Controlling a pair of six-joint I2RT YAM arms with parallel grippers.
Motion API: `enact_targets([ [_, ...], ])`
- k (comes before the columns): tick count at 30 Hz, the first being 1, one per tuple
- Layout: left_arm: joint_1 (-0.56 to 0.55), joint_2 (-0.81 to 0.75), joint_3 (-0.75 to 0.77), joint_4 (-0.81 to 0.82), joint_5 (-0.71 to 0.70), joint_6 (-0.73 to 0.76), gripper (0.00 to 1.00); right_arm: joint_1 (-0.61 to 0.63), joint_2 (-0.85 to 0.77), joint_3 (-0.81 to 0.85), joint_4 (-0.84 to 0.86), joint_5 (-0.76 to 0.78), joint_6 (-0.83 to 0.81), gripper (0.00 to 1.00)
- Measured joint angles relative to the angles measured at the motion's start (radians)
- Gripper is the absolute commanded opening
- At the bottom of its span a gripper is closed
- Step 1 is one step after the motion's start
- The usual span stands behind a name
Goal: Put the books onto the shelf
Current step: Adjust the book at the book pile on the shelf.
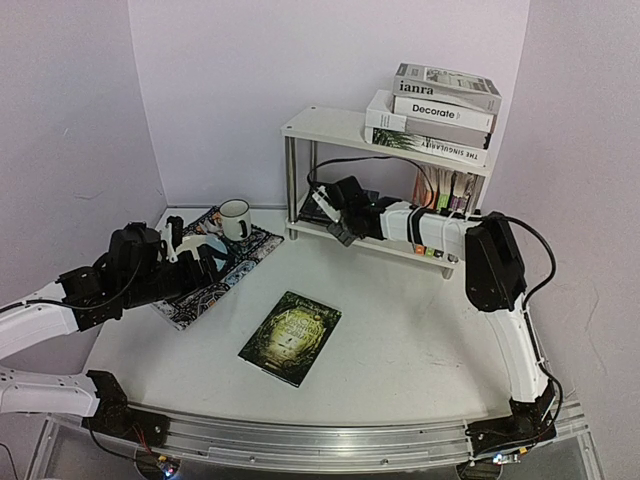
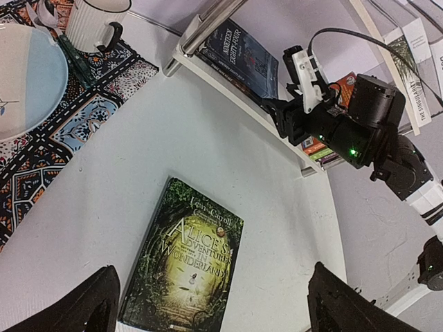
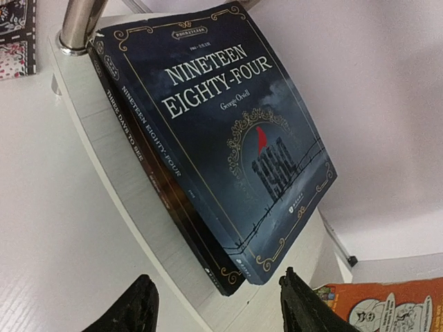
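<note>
Alice's Adventures in Wonderland (image 1: 290, 337) is the one book lying off the shelf (image 1: 330, 125); it sits flat, cover up, on the white table (image 1: 400, 310) in the lower centre of the top view. The left gripper (image 2: 214, 294) hovers well to the left of it, over the patterned mat, fingers spread wide with nothing between them.

It looks like a glossy, stiff-covered volume of moderate weight. Lying flush on a smooth surface, it gives a finger no gap to get under. My judgement is that the best hold is across a long edge or the spine, after tipping or sliding one side up; the slick cover may slip under a shallow pinch.

In the upper right of the top view, large pale hardbacks (image 1: 440, 115) are stacked flat on the shelf's matt white top board, above round chrome legs (image 1: 292, 185). Colourful paperbacks (image 1: 445, 190) stand upright on the lower tier. At that tier's left end Nineteen Eighty-Four (image 3: 228, 138), dark blue with ornate gilt-like borders, lies flat on a second dark book. The right gripper (image 3: 216, 290) is just in front of them, fingers apart and gripping nothing.

A patterned mat (image 1: 215, 270) with a ribbed white mug (image 1: 234, 218) lies at the left
</note>
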Motion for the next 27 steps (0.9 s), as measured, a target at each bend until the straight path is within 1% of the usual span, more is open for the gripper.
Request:
enact_targets([
  [4, 0.000, -0.001, 0.000, 0.000, 0.007, 0.000, 0.96, -0.004, -0.034, -0.047, 0.004, -0.039, 0.113, 0.57],
  [8, 0.000, -0.002, 0.000, 0.000, 0.008, 0.000, 0.96, -0.008, -0.052, -0.087, 0.015, -0.078, 0.193, 0.46],
  [10, 0.000, -0.002, 0.000, 0.000, 0.008, 0.000, 0.96, -0.011, -0.053, -0.095, 0.017, -0.091, 0.228, 0.37],
  [11, 0.000, -0.002, 0.000, 0.000, 0.008, 0.000, 0.96, -0.013, -0.053, -0.097, 0.018, -0.096, 0.243, 0.30],
  [13, 0.000, -0.003, -0.001, 0.000, 0.008, 0.000, 0.96, -0.016, -0.053, -0.097, 0.021, -0.103, 0.265, 0.09],
  [14, 0.000, -0.003, -0.001, 0.000, 0.008, 0.000, 0.96, -0.019, -0.053, -0.097, 0.025, -0.105, 0.278, 0.00],
  [19, 0.000, -0.003, -0.001, 0.000, 0.008, 0.000, 0.95, -0.039, -0.054, -0.097, 0.039, -0.109, 0.312, 0.00],
  [27, 0.000, -0.003, -0.001, 0.000, 0.008, 0.000, 0.95, -0.087, -0.054, -0.097, 0.046, -0.106, 0.315, 0.00],
])
